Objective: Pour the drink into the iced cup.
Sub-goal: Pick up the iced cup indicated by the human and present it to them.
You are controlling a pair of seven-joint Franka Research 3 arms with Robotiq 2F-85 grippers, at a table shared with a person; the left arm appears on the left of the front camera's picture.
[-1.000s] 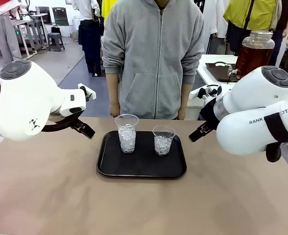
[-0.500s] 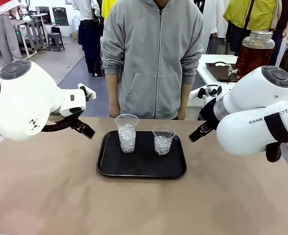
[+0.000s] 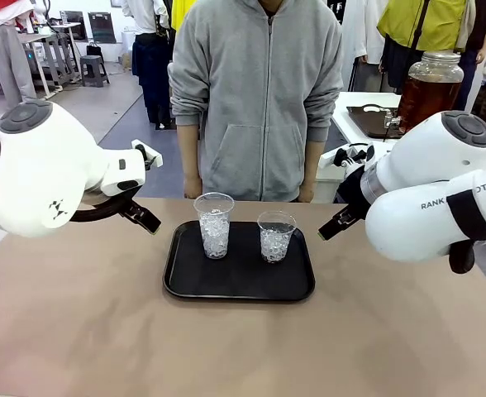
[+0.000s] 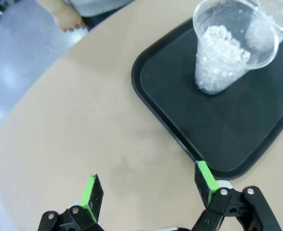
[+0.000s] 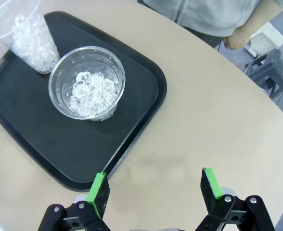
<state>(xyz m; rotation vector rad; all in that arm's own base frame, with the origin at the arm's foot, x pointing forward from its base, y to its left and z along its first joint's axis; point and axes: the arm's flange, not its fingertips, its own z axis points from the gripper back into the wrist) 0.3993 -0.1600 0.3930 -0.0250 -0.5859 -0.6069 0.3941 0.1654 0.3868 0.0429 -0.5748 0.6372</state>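
Nothing has moved since a second ago.
- Left fingers (image 4: pixel 91 192): wide apart, empty, hovering over the worktop (image 3: pixel 78 331) beside the tray (image 3: pixel 185 281).
- Right fingers (image 5: pixel 99 192): the same at the tray's other side.
- Two iced cups (image 3: pixel 214 225): upright on the tray.
- Drink (image 3: pixel 425 99): in a jar on a far table; we find its base hidden by the right arm.

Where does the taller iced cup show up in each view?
Front view: the taller iced cup stands on the left half of the black tray.
Left wrist view: upper right, the nearest cup.
Right wrist view: top left corner, beyond the shorter cup.
Shared landmark: the black tray.
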